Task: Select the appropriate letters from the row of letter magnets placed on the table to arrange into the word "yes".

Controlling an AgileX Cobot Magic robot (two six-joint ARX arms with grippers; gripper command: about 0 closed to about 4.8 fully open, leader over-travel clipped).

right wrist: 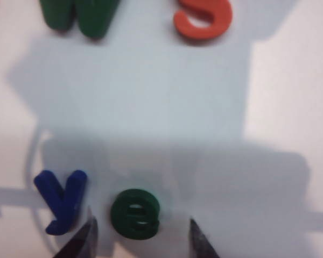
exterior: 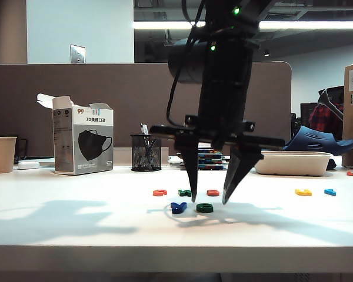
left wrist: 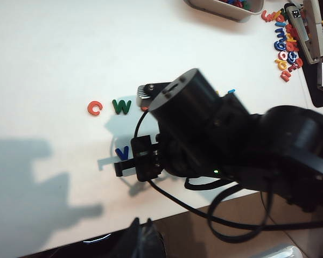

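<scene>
Green e (right wrist: 135,213) lies flat on the table (exterior: 76,229) just beside the blue y (right wrist: 62,200); we see the right gripper (right wrist: 141,236) straddling it, jaws apart, not clamping. Orange s (right wrist: 203,19) waits beyond. We cannot see the left gripper's jaws

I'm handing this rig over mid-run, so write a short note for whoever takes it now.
Right claw: open, fingers straddling the green e, which lies flat on the table; nothing held.
Left claw: not in view.
Blue y and green e sit side by side in front of the row. The orange s lies in the row beside the green w.
Done: y and e placed.
Left: lift the right claw clear, fetch the s, set it after the e.
</scene>
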